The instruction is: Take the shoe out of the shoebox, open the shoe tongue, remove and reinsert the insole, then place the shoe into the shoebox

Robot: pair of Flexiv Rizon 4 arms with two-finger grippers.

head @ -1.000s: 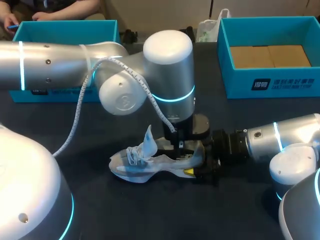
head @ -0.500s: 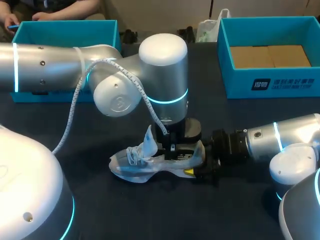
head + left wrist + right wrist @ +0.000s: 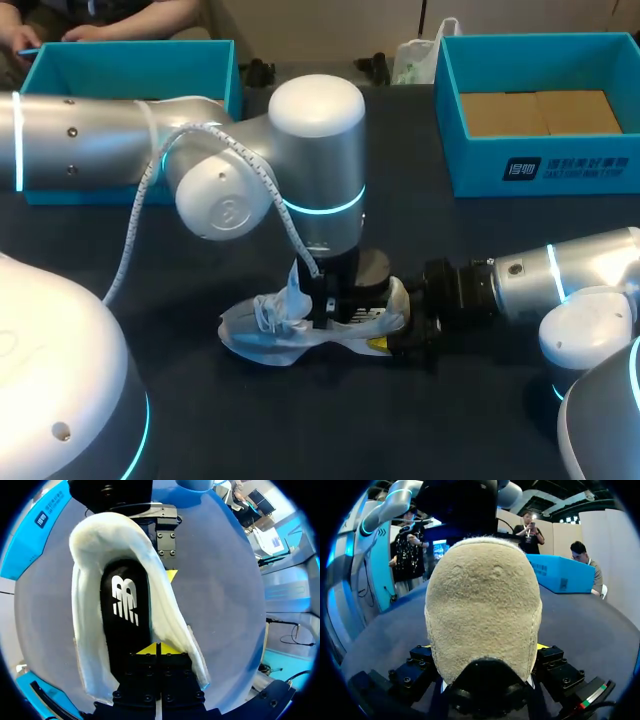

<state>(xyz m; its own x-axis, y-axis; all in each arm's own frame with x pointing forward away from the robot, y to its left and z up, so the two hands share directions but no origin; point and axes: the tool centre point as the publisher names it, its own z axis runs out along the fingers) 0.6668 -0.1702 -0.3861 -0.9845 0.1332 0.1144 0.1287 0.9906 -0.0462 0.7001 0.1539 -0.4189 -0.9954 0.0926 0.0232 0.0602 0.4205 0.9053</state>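
Dark table (image 3: 300,430), my left arm (image 3: 100,140) reaching down at its middle, the teal shoebox (image 3: 540,170) well apart at the far right. The shoe (image 3: 260,335) lies lengthwise across the table, toe to my left, heel to my right. My right gripper (image 3: 385,338) clamps the heel from both sides. My left gripper (image 3: 157,648) is inside, tips pressed together on the black insole (image 3: 125,610); it's possibly pinching it, hard to see.

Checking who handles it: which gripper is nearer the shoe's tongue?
Left. The left gripper sits inside the shoe beside the tongue; the right gripper clamps the heel.
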